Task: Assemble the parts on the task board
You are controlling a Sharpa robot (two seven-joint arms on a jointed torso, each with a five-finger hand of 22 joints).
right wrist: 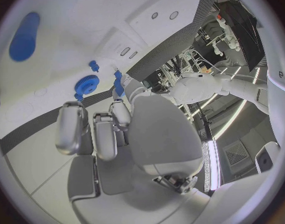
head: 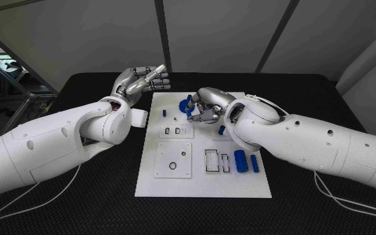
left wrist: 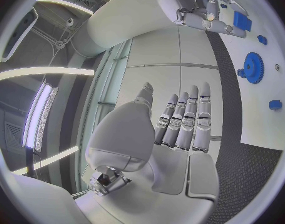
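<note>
Bench (head: 94,88): black; it carries the task board, and your left hand is raised above its far left part.
Task board (head: 200,183): white plate lying lengthwise away from you, under the fingers of your right hand at its far end.
Right hand (head: 205,106): lowered over the far end of the board, fingers curled down. In the right wrist view a small blue part (right wrist: 118,82) stands at the fingertips, and it looks pinched there, though you cannot see the contact cleanly.
Left hand (head: 141,82): lifted off the board, palm facing back towards you, fingers straight and side by side, holding nothing; well apart from every part.
Blue cylinder (head: 239,160): lies near the board's close right corner, well behind your right fingers, with a thinner blue pin (head: 254,163) just beside it.
Blue gear (head: 185,105): seated on the board's far end, just beside your right fingertips.
Small blue peg (head: 164,113): on the board's left part, between the two hands.
Step in hand: by my reading, you are placing a small part near the gear.
Next move: line the part up over its seat, press straight down, then spread the fingers and reach back for the cylinder.
</note>
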